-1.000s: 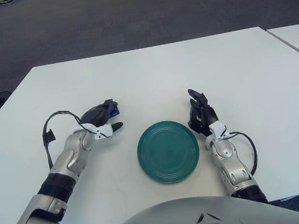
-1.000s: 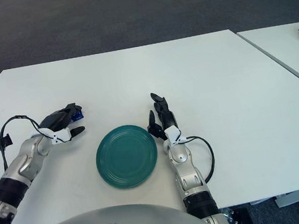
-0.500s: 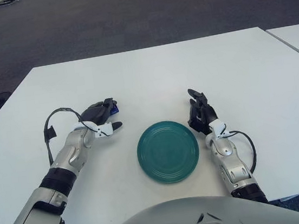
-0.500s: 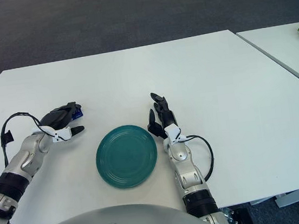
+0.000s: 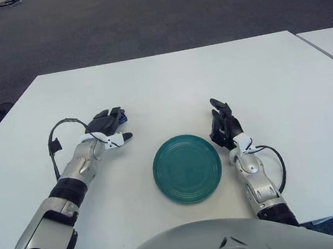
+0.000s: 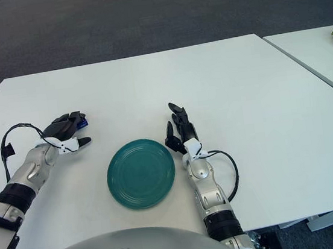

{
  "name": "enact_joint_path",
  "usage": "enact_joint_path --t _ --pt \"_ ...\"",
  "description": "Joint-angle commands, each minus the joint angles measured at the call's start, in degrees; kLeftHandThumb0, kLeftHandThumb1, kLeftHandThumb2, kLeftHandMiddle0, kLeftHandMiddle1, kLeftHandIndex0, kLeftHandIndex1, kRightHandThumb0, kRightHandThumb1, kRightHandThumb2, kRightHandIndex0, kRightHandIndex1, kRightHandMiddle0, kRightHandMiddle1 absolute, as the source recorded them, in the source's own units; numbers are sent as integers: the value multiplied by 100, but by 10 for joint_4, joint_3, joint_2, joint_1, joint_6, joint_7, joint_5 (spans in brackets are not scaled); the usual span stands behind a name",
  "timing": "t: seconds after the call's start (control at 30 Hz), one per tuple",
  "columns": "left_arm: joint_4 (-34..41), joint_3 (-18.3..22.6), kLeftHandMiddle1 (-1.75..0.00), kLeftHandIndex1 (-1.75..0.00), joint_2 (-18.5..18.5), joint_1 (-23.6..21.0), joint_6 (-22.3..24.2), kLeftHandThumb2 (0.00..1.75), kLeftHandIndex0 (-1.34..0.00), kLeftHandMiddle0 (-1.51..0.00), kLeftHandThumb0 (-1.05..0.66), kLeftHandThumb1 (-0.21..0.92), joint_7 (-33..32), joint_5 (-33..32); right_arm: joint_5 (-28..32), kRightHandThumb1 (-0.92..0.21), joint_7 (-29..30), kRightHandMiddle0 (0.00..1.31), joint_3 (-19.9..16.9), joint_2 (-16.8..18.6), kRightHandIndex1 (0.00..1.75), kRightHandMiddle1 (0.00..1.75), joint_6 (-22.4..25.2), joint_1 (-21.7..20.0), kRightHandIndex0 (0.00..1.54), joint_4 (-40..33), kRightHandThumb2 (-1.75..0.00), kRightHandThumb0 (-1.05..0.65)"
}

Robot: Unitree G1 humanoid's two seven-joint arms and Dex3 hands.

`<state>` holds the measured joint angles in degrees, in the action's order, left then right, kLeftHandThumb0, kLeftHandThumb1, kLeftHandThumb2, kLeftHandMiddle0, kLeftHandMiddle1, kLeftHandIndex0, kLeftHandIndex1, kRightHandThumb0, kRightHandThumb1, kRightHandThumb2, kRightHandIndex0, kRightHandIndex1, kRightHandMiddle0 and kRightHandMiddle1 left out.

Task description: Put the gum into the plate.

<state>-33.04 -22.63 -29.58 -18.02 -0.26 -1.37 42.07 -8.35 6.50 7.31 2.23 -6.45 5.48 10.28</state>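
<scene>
- The green plate [image 5: 187, 168] lies nearest on the white worktop [image 5: 167, 82], and nothing rests in it — so the putting-in is not yet done.
- Just right of the plate, the right hand [image 5: 223, 128] rests idle on the worktop, its fingers loosely spread and pointing away, holding nothing.
- Left of the plate and a little farther back, the left hand [image 5: 107, 127] sits low over the worktop with its dark fingers draped over the gum [image 6: 82, 123], a small blue pack of which only one edge peeps out at the fingertips, on the side toward the plate.
- Whether those fingers actually clamp the pack or merely cover it, I cannot tell; the thumb pokes out toward the plate, apart from the pack.
- My reading: the task is at the pick-up stage — the hand has arrived at the gum, but securing it, carrying it across to the plate and letting go all remain.
</scene>
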Motion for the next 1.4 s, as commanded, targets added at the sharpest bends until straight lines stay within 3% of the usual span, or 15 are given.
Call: enact_joint_path --t 0.0,0.43,0.77,1.07,1.37 --pt "-44 -11 0 -84 13 4 0 56 0 -14 -105 92 -5 0 2 -92 -3 0 -9 -6 0 51 46 23 19 36 -98 -70" --pt "-109 -6 -8 -102 26 -27 -45 61 -12 -32 -105 92 -95 -9 -6 -92 4 0 -5 -4 1 53 40 25 20 34 -98 -71" --pt "-113 -2 -8 -101 35 -41 2 64 -10 -34 -104 92 -164 10 -2 -92 2 0 -6 -4 1 53 34 22 22 43 -99 -73" --pt "-107 30 -5 -98 57 -39 32 62 -6 -31 -104 92 -225 -15 -2 -92 4 0 -6 -2 1 54 35 26 23 37 -100 -73" --pt "-124 38 -3 -99 65 -49 47 59 -5 -28 -104 92 -243 -24 -1 -92 0 0 -6 -2 1 53 43 25 23 34 -101 -75"
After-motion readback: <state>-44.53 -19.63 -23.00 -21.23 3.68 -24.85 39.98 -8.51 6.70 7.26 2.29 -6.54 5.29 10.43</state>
